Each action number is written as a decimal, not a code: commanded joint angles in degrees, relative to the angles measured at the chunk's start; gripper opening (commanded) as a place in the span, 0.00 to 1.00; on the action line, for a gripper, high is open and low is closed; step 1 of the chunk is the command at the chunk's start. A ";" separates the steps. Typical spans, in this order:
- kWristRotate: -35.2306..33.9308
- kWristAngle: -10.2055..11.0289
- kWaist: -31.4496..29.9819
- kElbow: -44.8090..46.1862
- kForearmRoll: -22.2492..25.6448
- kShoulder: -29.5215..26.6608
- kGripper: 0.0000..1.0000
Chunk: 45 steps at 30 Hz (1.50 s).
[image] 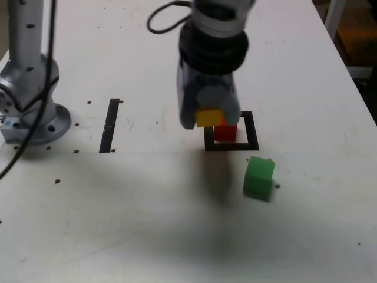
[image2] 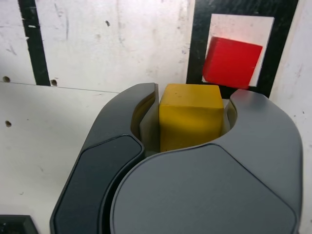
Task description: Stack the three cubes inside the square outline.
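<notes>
Three cubes, coloured red, yellow and green, share the scene with one robot arm. Exterior view: the end effector (image: 210, 114) hangs above a white desk (image: 147, 206), pointing down, its fingers clamped on the yellow cube (image: 209, 118). The red cube (image: 226, 132) lies beyond and below it, partly hidden behind the yellow one, inside the square outline (image: 253, 131), a thick black frame whose near corner on the exterior view's left sits just beside the end effector in the picture. The green cube (image: 259, 177) rests on the desk outside the frame, lower than the end effector and toward the exterior view's right. Well apart from the end effector, toward the exterior view's left, are a straight black strip (image: 109, 126) and, past it, the arm's round base (image: 44, 131). A black cable (image: 45, 97) crosses in front of that base, partly covering it. A second cable (image: 151, 22) loops out beside the arm, above the end effector. Small dark spots dot the desk.

Wrist view: the yellow cube sits between the two fingers. Just past the fingertips, the red cube lies slightly turned within the outline, against its inner edge. The black strip is farther away.
</notes>
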 commanded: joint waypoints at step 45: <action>13.62 -0.50 9.67 -4.90 -0.46 6.77 0.30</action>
